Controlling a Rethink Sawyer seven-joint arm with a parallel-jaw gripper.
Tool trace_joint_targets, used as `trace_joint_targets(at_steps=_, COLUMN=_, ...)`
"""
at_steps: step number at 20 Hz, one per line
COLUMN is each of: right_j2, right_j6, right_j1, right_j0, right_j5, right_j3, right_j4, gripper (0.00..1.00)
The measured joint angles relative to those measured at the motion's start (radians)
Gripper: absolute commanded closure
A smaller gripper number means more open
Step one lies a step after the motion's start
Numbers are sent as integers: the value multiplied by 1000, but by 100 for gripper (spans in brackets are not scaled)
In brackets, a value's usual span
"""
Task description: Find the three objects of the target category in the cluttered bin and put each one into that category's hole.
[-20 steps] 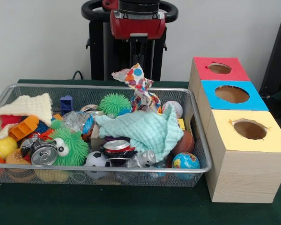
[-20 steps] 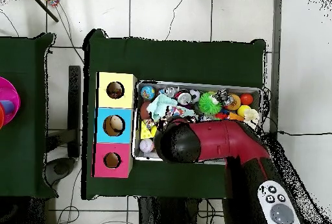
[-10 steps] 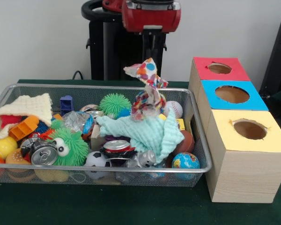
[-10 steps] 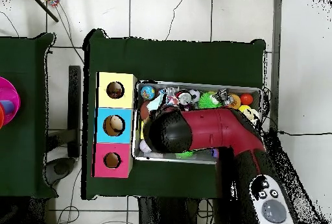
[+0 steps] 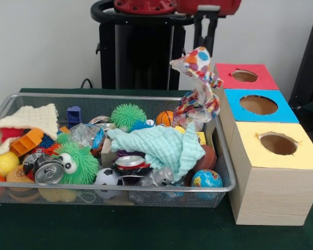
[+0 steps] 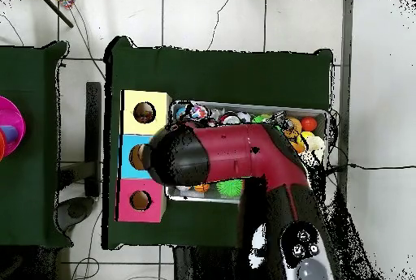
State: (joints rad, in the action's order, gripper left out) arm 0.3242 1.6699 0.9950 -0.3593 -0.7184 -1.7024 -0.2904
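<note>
My gripper (image 5: 204, 48) is shut on a crumpled wrapper (image 5: 198, 94) printed with red, blue, yellow and white spots. The wrapper hangs in the air over the right end of the wire mesh bin (image 5: 94, 96), beside the red-topped and blue-topped boxes. The yellow-topped box with its ragged round hole (image 5: 278, 143) stands nearest the camera, right of the bin. In the overhead view the red arm (image 6: 236, 155) covers the gripper, part of the wrapper and much of the bin (image 6: 325, 114); the yellow box's hole (image 6: 145, 113) shows. Another crumpled clear wrapper (image 5: 85, 133) lies in the bin's middle left.
The bin holds a mint cloth (image 5: 156, 143), a cream knitted cloth (image 5: 28, 119), green spiky balls (image 5: 128, 114), crushed cans (image 5: 49, 172), and small balls. The blue hole (image 5: 258, 104) and the red hole (image 5: 244, 76) lie behind the yellow one.
The gripper has risen and carried the wrapper to the right in the front view, from over the mint cloth to the bin's right end. An orange ball now shows.
</note>
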Motion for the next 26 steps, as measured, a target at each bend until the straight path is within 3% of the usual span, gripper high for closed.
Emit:
trace_joint_targets(at_steps=10, right_j2=-69, right_j6=55, right_j1=5, right_j0=122, right_j5=-105, right_j3=117, right_j4=71, gripper=100)
trace_joint_targets(at_steps=18, right_j2=-115, right_j6=118, right_j1=-40, right_j0=200, right_j5=-103, right_j3=184, right_j4=124, gripper=100)
trace_joint_targets(at_steps=26, right_j2=-125, right_j6=126, right_j1=-113, right_j0=240, right_j5=-46, right_j3=192, right_j4=139, gripper=100)
